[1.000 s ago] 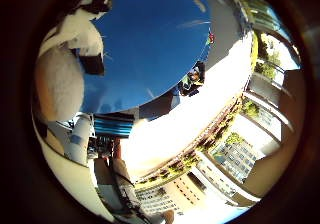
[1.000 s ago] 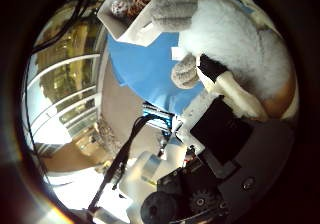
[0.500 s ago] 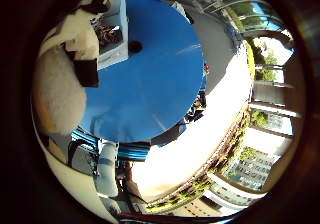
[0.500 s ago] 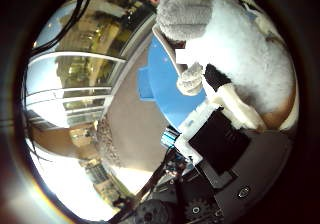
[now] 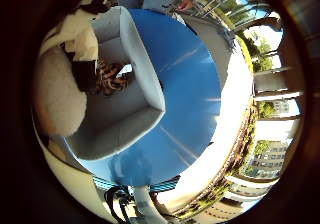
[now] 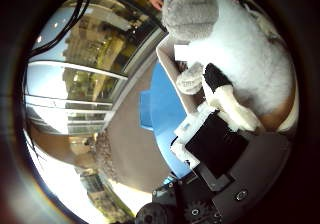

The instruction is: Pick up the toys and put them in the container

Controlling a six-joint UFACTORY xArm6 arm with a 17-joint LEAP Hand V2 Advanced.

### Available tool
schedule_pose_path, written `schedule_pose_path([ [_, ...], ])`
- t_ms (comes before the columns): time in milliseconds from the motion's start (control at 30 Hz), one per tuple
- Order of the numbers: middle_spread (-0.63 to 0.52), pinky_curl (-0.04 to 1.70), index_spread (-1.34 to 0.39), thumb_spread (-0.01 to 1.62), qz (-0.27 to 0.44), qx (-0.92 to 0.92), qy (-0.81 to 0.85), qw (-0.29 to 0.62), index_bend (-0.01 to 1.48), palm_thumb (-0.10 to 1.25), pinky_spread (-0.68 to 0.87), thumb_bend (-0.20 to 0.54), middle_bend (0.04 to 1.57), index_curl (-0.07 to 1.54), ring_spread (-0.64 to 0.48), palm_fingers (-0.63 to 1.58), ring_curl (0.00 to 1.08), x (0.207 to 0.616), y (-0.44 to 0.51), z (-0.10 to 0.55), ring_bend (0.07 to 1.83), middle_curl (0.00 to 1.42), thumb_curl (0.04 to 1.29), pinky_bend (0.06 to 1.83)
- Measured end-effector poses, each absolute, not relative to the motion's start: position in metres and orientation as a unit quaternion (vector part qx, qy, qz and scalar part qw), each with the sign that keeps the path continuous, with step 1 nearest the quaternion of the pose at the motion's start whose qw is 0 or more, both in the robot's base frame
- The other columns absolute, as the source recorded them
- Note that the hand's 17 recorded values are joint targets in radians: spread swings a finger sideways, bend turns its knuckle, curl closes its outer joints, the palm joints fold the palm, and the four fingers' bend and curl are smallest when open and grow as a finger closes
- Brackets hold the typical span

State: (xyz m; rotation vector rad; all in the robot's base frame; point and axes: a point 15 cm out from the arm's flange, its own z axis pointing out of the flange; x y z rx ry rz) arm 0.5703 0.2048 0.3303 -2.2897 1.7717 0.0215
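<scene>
My right hand [image 6: 222, 102] is shut on a fluffy white and grey plush toy [image 6: 235, 44]. The toy lies close against the palm, with a finger curled over it. In the right little finger side palm view the same plush [image 5: 55, 92] hangs over the rim of a pale grey open container [image 5: 135, 119]. The container stands on a round blue table [image 5: 195, 79]. A small brown striped toy [image 5: 110, 78] lies inside the container, near its wall. In the right thumb side palm view one edge of the container [image 6: 170, 56] shows beside the plush.
The blue table [image 6: 160, 106] stands on a pale paved floor [image 5: 235, 134]. Glass walls and railings [image 6: 70, 84] surround the area, with buildings [image 5: 265, 159] and greenery beyond.
The hand has carried the plush across the blue table to the container. The container now fills much of the little finger side view and the striped toy inside it shows.
</scene>
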Motion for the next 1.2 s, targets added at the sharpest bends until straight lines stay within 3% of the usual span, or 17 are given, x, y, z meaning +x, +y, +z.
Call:
schedule_pose_path([
  [167, -0.17, 0.79, -1.06, 1.09, -0.001, -0.778, 0.613, 0.137, 0.60, 0.82, 0.12, -0.032, 1.40, 1.41, -0.08, 0.69, 0.77, 0.584, 0.222, 0.317, 1.62, 0.98, 0.83, 1.67],
  [267, -0.14, 0.75, -1.02, 1.09, -0.003, -0.775, 0.616, 0.140, 0.58, 0.75, 0.17, -0.044, 1.23, 1.35, 0.00, 0.60, 0.70, 0.589, 0.223, 0.312, 1.47, 0.89, 0.80, 1.57],
  [333, -0.13, 0.76, -0.97, 1.09, 0.000, -0.775, 0.616, 0.140, 0.48, 0.72, 0.22, -0.046, 0.99, 1.30, 0.07, 0.11, 0.67, 0.589, 0.223, 0.310, 1.28, 0.81, 0.77, 1.53],
  [367, -0.10, 0.74, -0.95, 1.09, 0.004, -0.778, 0.613, 0.139, 0.51, 0.70, 0.26, -0.046, 0.86, 1.26, 0.12, -0.19, 0.62, 0.588, 0.223, 0.308, 1.09, 0.75, 0.76, 1.40],
  [433, -0.04, 0.62, -0.87, 1.09, 0.005, -0.785, 0.604, 0.139, 0.43, 0.69, 0.32, -0.034, 0.65, 1.16, 0.19, -0.28, 0.48, 0.588, 0.223, 0.306, 0.82, 0.62, 0.74, 1.22],
  [533, 0.00, 0.52, -0.77, 1.09, 0.009, -0.796, 0.589, 0.142, 0.25, 0.69, 0.38, -0.029, 0.44, 1.02, 0.24, -0.24, 0.37, 0.588, 0.225, 0.304, 0.68, 0.51, 0.71, 1.08],
  [633, 0.02, 0.45, -0.67, 1.09, 0.017, -0.799, 0.581, 0.154, 0.14, 0.69, 0.42, -0.029, 0.32, 0.90, 0.27, -0.19, 0.33, 0.588, 0.224, 0.309, 0.59, 0.45, 0.69, 0.96],
  [867, 0.04, 0.35, -0.51, 1.09, 0.031, -0.788, 0.575, 0.216, 0.14, 0.70, 0.48, -0.026, 0.18, 0.64, 0.30, -0.05, 0.29, 0.581, 0.212, 0.370, 0.44, 0.38, 0.64, 0.80],
  [1200, 0.04, 0.29, -0.44, 1.10, 0.036, -0.794, 0.570, 0.207, 0.22, 0.69, 0.49, -0.035, 0.17, 0.51, 0.30, 0.04, 0.28, 0.508, 0.143, 0.462, 0.37, 0.34, 0.60, 0.68],
])
